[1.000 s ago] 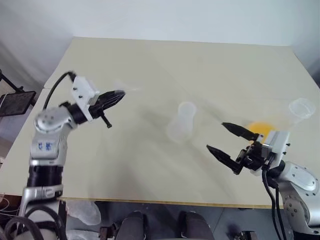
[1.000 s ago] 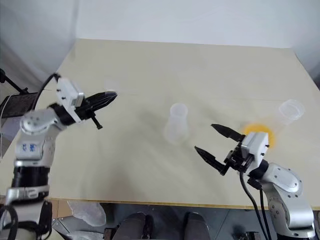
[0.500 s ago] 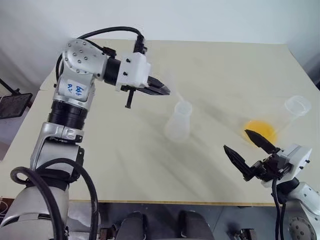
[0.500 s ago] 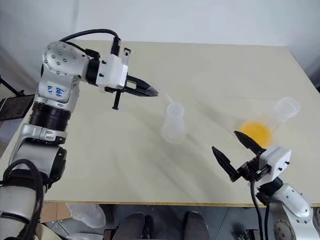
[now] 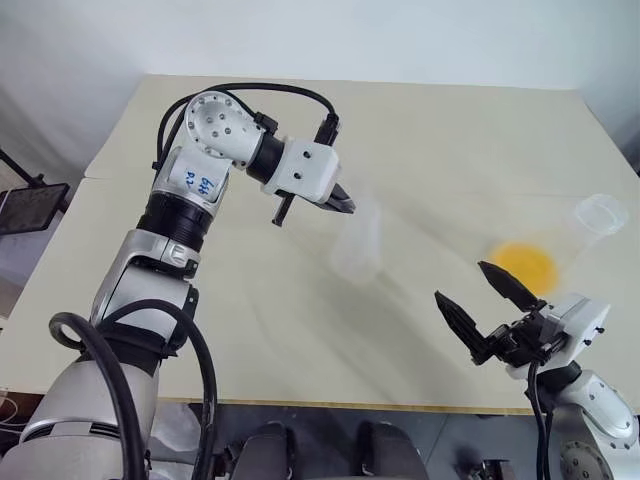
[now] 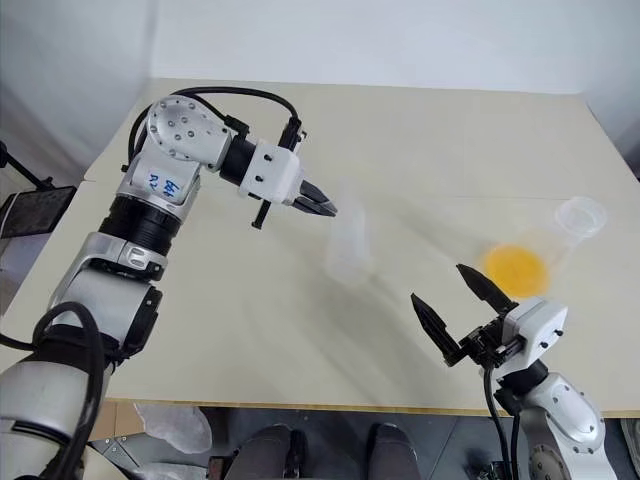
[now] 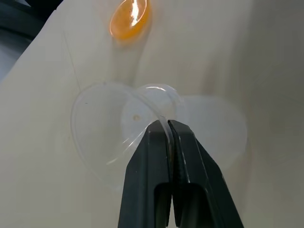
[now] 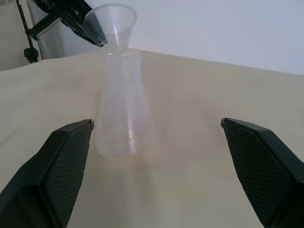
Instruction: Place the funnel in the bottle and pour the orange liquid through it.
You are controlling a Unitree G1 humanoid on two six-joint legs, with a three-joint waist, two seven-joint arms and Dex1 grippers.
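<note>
The small clear colourless plastic funnel (image 8: 114, 21) sits at the mouth of the clear flask-shaped bottle (image 8: 124, 114), which stands mid-tabletop (image 5: 450, 150) with bare cream surface all round. The left gripper (image 7: 167, 127), reaching rightward and tilted down, pinches the funnel's rim. The right gripper (image 5: 488, 310) hovers wide open, empty, near the tabletop's front edge, beside the orange liquid (image 5: 522, 264).

The funnel (image 8: 114, 24), clear colourless plastic, sits upright with its spout in the neck of the bottle (image 8: 124, 109), its rim pinched by the left tool (image 7: 167, 127). The bottle, a transparent flask with a wider base, stands upright at the middle of the bench (image 5: 300, 330). The orange liquid (image 5: 523, 264) pools in a clear upright vessel at centre right.
</note>
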